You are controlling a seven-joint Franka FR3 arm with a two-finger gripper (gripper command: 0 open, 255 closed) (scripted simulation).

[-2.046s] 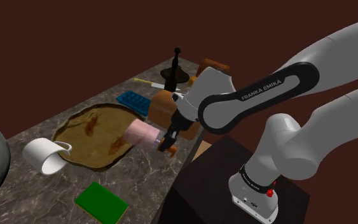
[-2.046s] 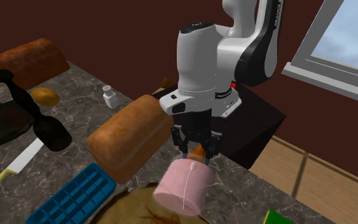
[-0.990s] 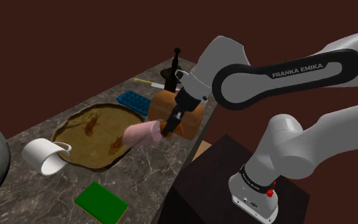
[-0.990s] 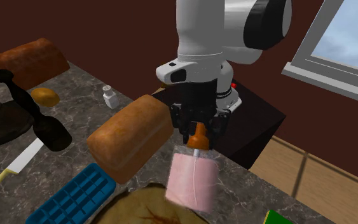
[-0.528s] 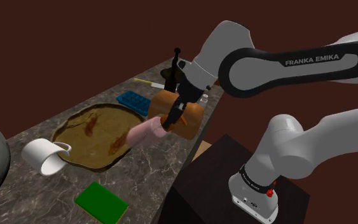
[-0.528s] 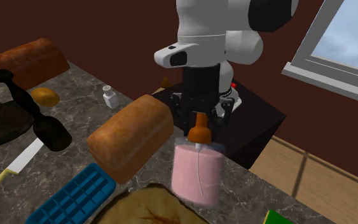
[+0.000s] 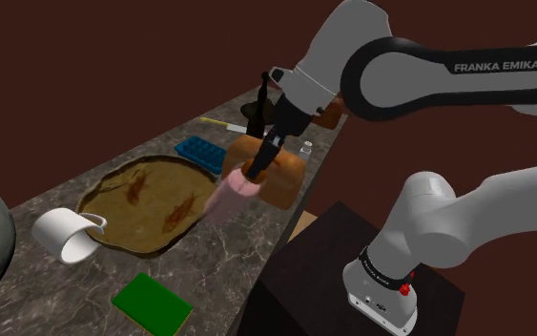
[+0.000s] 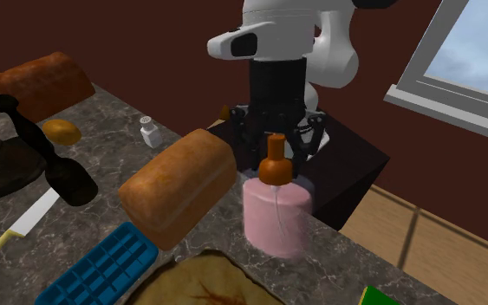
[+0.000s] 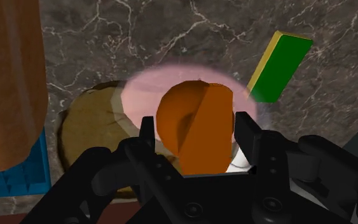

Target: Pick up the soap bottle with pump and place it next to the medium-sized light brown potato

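In the second exterior view, the pink soap bottle with an orange pump (image 8: 276, 217) is seen just right of the big brown bread loaf (image 8: 177, 186). The blue plastic ice tray (image 8: 103, 264) is laid in front of the loaf. The small white shaker (image 8: 151, 133) is set behind it, and the light brown potato (image 8: 61, 132) is found left of the shaker.

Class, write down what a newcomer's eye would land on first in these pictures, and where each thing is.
The pink soap bottle, clasped at its orange pump by the black gripper, near the counter edge. Just beside it, to the second exterior view's left, lies a big brown bread loaf, with the small potato farther back.
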